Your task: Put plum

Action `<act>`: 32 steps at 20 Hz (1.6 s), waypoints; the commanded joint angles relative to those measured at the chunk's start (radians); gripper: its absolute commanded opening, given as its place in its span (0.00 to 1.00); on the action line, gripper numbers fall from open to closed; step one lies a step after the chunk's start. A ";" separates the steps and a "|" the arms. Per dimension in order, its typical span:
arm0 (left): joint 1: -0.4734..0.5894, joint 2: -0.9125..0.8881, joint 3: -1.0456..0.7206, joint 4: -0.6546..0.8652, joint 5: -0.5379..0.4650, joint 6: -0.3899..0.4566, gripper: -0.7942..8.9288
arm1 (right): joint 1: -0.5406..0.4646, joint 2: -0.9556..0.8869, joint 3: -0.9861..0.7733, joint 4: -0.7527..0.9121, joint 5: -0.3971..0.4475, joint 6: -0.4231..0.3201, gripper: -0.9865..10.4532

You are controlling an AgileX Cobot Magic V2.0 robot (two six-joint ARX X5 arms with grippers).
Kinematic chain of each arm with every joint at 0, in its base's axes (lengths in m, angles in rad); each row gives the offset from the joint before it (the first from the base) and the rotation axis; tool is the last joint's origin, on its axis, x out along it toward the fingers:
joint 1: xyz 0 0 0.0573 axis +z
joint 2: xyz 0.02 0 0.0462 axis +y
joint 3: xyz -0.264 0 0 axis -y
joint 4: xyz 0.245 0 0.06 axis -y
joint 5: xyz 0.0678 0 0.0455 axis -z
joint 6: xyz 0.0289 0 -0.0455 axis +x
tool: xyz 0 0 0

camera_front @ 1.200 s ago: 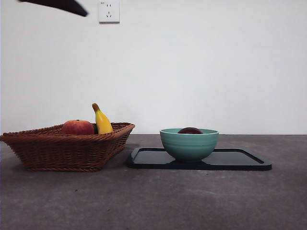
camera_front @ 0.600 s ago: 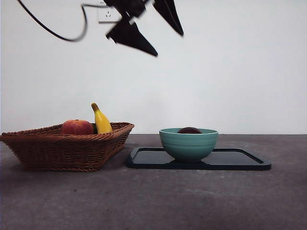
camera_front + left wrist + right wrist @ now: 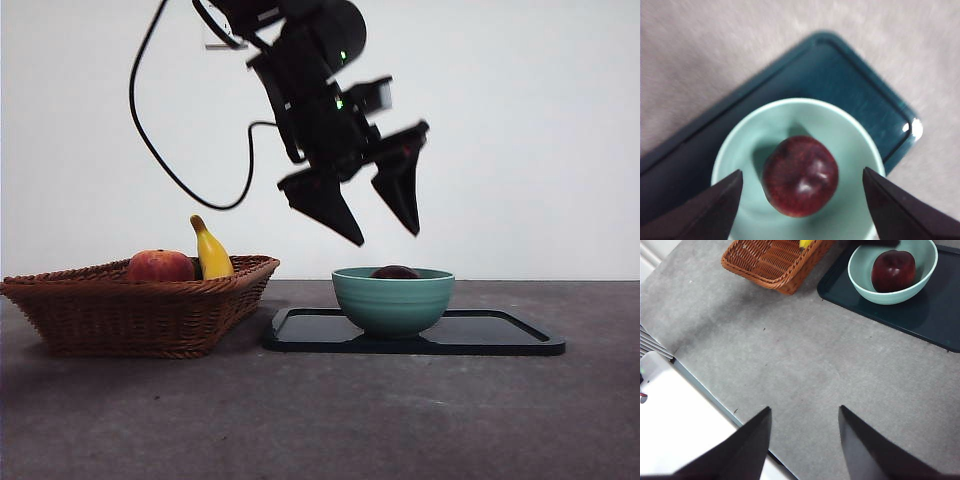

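Plum point(image 3: 800, 176) inside teal bowl point(image 3: 855, 135) on tray point(image 3: 850, 80)

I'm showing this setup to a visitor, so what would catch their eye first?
Probably the left gripper, big and black, hanging open right above the pale green ceramic bowl on the dark rectangular tray. Next, the glossy dark maroon plum lying inside that bowl. Beside the tray stands a brown wicker basket holding a yellow banana.

Front level; wrists overhead—both share bowl point(image 3: 393, 300) (left nearer).
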 commanded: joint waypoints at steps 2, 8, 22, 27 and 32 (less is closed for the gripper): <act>-0.019 0.063 0.032 0.032 -0.005 0.039 0.48 | 0.006 0.003 0.005 0.006 0.000 -0.005 0.27; -0.027 0.099 0.032 0.056 -0.006 0.064 0.48 | 0.006 0.003 0.005 -0.008 0.000 -0.005 0.27; -0.031 0.140 0.032 0.043 -0.016 0.083 0.47 | 0.006 0.003 0.005 -0.007 0.000 -0.005 0.27; -0.037 0.143 0.032 0.048 -0.017 0.085 0.45 | 0.006 0.003 0.005 -0.006 0.000 -0.009 0.27; -0.037 0.143 0.032 0.048 -0.022 0.086 0.30 | 0.006 0.003 0.005 -0.006 0.001 -0.013 0.27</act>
